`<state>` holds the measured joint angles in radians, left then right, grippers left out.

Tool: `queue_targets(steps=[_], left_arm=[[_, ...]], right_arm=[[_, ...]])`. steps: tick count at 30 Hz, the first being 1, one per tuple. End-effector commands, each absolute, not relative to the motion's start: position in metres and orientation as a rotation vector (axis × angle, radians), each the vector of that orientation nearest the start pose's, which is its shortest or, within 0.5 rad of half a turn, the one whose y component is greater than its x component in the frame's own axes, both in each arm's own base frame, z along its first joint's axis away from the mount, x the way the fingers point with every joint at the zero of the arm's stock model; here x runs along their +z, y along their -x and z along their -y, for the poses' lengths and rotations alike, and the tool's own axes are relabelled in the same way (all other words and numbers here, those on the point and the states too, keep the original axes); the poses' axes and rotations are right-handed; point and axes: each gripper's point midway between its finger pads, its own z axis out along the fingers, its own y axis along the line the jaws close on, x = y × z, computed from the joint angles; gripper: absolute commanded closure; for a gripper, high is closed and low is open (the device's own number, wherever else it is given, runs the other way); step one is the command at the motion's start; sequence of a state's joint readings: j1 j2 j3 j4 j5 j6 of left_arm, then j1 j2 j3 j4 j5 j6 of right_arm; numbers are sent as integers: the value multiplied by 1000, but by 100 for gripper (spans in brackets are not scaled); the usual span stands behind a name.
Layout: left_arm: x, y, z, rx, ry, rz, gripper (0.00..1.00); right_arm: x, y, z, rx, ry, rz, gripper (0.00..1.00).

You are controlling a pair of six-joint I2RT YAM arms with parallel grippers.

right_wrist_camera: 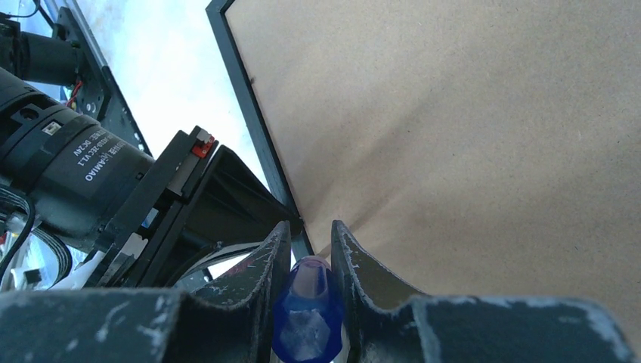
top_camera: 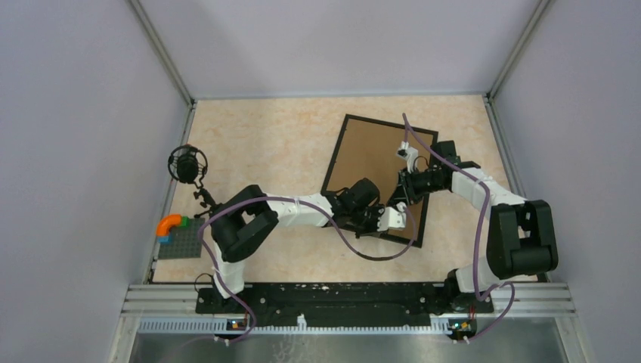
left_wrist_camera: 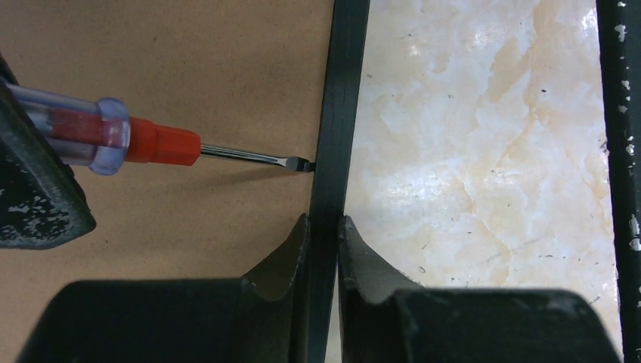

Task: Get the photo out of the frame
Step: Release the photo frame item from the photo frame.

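Finds the frame [top_camera: 335, 153] face down on the table [top_camera: 264, 136], brown backing board [top_camera: 378, 159] up and seated inside the black rail. Clamps left pincer [left_wrist_camera: 323, 223] on the frame's near rail, one finger on the board side, one on the table side, both touching. Grips a screwdriver [left_wrist_camera: 159, 144] in right pincer [right_wrist_camera: 310, 231], closed tight on the clear blue handle. Puts the flat tip right at the seam between board and rail, just beside the left pincer. Shows no gap there, no lifted corner. Shows no photo in any view; likely under the board, can't confirm. Reads as early in the task: prying step at its start, nothing removed. Leaves nearly everything: lever the board free, lift it off, pull the photo out. Cannot tell whether retaining tabs sit along the rail. Risks skating the tip across the board, or shifting the frame if the clamp is weak.
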<state>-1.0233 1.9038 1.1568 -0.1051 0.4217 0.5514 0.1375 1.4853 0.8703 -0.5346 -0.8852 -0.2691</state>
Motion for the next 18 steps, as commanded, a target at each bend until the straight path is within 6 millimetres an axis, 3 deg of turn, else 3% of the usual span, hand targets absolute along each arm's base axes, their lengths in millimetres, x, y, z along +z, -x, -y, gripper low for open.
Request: queue_targets(steps=[1, 10, 18], left_arm=[[25, -245, 410, -569, -1758, -1682, 95], [23, -281, 403, -521, -1669, -1752, 97], [25, -308, 399, -505, -1609, -1786, 98]], right_arm=[[105, -235, -177, 1225, 757, -2329, 100], [111, -233, -183, 1245, 757, -2331, 100], [110, -247, -186, 1225, 739, -2325, 100]])
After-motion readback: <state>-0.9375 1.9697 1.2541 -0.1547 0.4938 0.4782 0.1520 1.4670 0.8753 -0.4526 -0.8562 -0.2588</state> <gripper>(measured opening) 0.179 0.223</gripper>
